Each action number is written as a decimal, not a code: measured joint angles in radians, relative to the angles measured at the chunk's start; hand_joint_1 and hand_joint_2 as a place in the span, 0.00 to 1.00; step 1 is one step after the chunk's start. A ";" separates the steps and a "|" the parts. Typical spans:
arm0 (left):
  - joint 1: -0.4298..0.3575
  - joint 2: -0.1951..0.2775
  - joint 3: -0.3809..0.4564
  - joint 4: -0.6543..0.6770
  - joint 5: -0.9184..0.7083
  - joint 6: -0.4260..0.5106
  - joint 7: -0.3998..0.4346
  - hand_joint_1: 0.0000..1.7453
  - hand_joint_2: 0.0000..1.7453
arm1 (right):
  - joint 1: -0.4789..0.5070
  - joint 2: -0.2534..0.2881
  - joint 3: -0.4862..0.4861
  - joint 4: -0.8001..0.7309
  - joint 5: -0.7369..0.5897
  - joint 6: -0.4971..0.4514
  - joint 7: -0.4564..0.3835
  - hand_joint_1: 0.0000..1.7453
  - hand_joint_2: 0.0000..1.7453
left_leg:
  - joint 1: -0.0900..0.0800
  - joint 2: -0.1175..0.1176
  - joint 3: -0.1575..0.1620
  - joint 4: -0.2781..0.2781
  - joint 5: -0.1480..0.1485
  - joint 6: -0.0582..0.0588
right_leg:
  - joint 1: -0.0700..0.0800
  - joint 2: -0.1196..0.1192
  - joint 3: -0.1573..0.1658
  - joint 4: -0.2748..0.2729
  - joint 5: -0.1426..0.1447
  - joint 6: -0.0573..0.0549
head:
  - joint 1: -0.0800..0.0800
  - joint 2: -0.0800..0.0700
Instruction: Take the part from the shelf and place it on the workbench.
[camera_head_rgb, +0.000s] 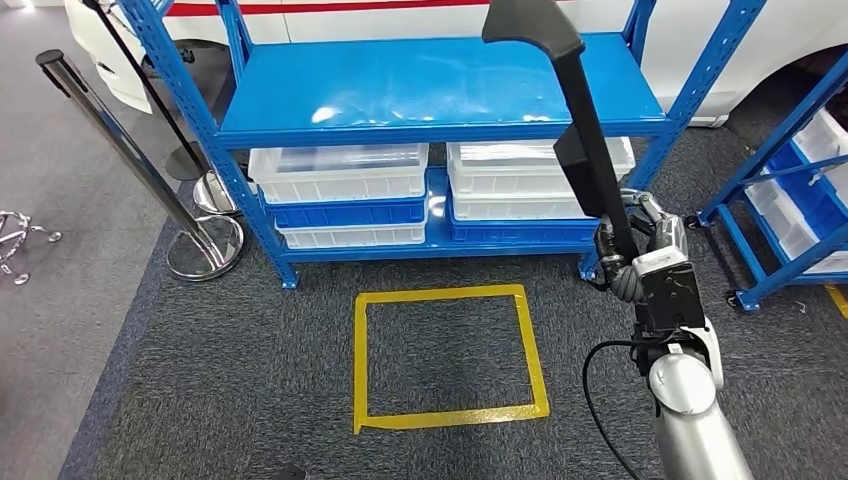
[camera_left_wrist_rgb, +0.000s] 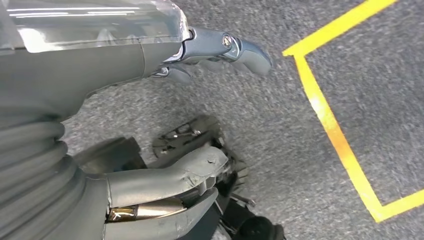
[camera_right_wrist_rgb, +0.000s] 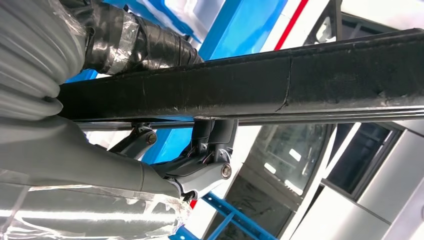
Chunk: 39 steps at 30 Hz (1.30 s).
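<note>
Head view, nearest first: the robot's silver right arm rises from about five o'clock, and its right hand (camera_head_rgb: 640, 250) grips a long black matte bar-shaped part (camera_head_rgb: 585, 130) near its lower end. The part stands nearly upright, its wider top tilted toward eleven o'clock, crossing in front of the blue metal shelf (camera_head_rgb: 430, 90). On the grey carpet at six o'clock lies a yellow tape square (camera_head_rgb: 447, 356). Beyond it, white plastic bins (camera_head_rgb: 340, 170) sit under the shelf's top board. At nine o'clock stands a chrome stanchion post (camera_head_rgb: 130, 150). Left wrist view: the left hand (camera_left_wrist_rgb: 200, 105) hangs above the carpet, fingers apart, holding nothing.
</note>
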<state>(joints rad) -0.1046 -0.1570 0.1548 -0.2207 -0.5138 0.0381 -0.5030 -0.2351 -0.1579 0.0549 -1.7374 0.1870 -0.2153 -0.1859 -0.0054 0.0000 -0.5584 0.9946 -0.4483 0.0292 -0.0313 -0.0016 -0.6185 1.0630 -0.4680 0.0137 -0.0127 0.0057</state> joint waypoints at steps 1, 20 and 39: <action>0.000 0.000 0.000 0.000 0.000 0.000 0.000 0.00 1.00 | 0.001 0.000 0.000 0.000 0.000 0.000 0.000 1.00 1.00 | 0.002 0.002 0.004 -0.012 0.007 0.005 | 0.001 0.000 -0.012 0.026 -0.019 0.002 | 0.000 0.000; 0.001 0.000 0.002 0.000 -0.006 0.000 0.000 0.00 1.00 | 0.011 0.000 0.000 0.000 0.000 0.000 0.000 1.00 1.00 | 0.011 0.004 -0.147 0.309 -0.157 -0.039 | -0.001 0.001 -0.032 0.042 -0.006 -0.025 | -0.002 0.000; 0.000 -0.002 0.002 0.000 -0.012 -0.004 0.010 0.00 1.00 | 0.008 0.002 0.000 0.004 0.000 0.001 0.000 1.00 1.00 | -0.011 0.006 -0.054 0.020 0.031 0.027 | 0.000 -0.002 -0.029 0.146 -0.076 0.020 | -0.001 0.000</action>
<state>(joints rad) -0.1046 -0.1586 0.1568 -0.2205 -0.5263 0.0344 -0.4928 -0.2271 -0.1564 0.0553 -1.7339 0.1873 -0.2148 -0.1860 -0.0169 0.0062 -0.6119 1.0145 -0.4168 0.0557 -0.0315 -0.0032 -0.6476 1.2090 -0.5443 0.0342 -0.0140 0.0057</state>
